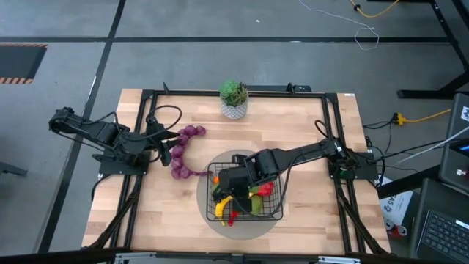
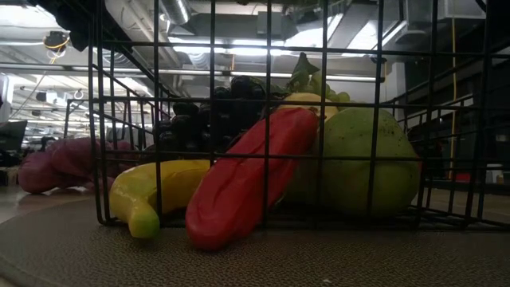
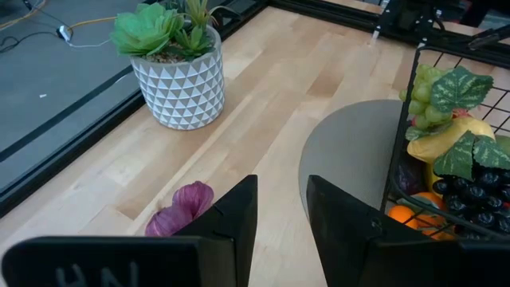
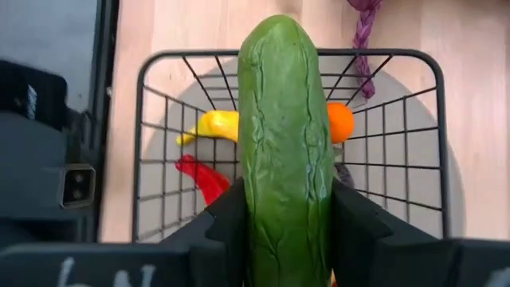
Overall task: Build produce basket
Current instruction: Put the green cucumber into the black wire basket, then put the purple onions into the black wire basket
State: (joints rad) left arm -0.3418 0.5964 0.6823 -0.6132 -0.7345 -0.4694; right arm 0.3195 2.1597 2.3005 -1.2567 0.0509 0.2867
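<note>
The right hand (image 4: 283, 231), clenched around the cucumber (image 4: 285, 143), hangs over the basket (image 1: 277, 213) at six o'clock on the tabletop (image 1: 308, 132), presumably to lower it in, while the left hand (image 3: 280, 231) waits released at nine o'clock.

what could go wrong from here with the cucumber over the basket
1. The right gripper holds the cucumber by one end, so the long free end could swing or slip.
2. The basket is already crowded with banana, red pepper and pear; the cucumber may land on top and roll out.
3. The red onions lie outside, near the left gripper, and could be knocked.
</note>
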